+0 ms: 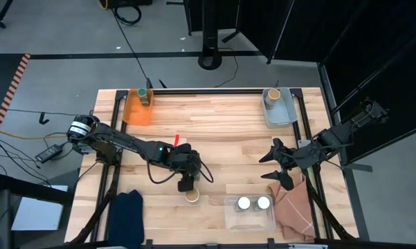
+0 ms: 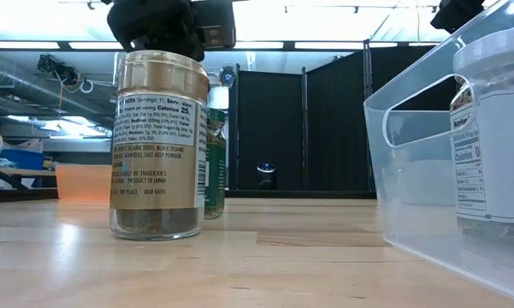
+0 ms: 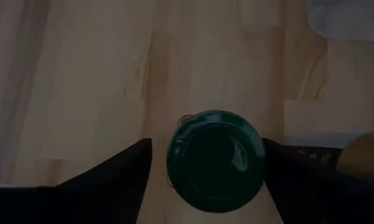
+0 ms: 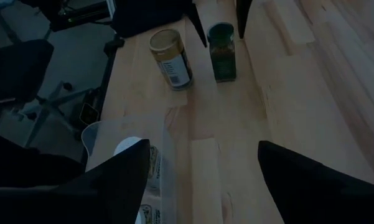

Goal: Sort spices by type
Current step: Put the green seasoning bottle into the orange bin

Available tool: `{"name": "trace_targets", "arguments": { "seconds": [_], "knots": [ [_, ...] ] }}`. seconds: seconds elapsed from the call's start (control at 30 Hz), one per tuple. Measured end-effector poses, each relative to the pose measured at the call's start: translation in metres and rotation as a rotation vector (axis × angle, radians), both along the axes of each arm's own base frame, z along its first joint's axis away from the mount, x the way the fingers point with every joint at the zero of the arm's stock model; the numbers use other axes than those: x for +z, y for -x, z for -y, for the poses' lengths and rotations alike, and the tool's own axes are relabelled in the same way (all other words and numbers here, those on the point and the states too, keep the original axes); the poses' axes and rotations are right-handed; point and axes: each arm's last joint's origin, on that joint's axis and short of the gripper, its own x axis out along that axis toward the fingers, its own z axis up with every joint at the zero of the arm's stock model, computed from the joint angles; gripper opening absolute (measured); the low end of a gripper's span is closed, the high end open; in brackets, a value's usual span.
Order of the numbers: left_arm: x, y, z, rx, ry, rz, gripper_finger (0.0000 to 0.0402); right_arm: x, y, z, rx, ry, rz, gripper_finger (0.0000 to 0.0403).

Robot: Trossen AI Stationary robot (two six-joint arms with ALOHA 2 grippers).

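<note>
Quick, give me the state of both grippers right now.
Left gripper: jaws open around the green-lidded jar, not yet gripping.
Right gripper: open, empty.

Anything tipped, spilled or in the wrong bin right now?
Nothing stands out. The green-lidded jar between the left gripper's open fingers stands upright, as does the tan-lidded jar beside it. No spill shows on the table.

The wooden tabletop (image 1: 214, 124) carries an orange bin (image 1: 138, 111), a grey bin (image 1: 279, 108), a clear bin (image 1: 249, 214), a tan-lidded jar (image 1: 192, 196) standing upright, a green-lidded jar (image 4: 223, 51) just beside it, a dark cloth (image 1: 126, 216) and a pink cloth (image 1: 294, 207).
</note>
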Motion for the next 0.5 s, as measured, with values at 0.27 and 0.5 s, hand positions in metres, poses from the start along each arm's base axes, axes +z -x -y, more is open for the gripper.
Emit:
{"name": "trace_targets", "arguments": {
  "seconds": [0.27, 0.5],
  "knots": [
    [0.0001, -0.0002, -0.0003, 0.003, -0.010, 0.004, 0.0221, 0.0001, 0.0000, 0.0000, 0.000, 0.000, 0.000, 0.0305],
    [0.0002, -0.0003, -0.0004, 0.028, 0.002, 0.007, 0.0196, -0.0004, 0.0003, 0.0004, -0.033, -0.032, -0.011, 0.0305]
  ]
}}
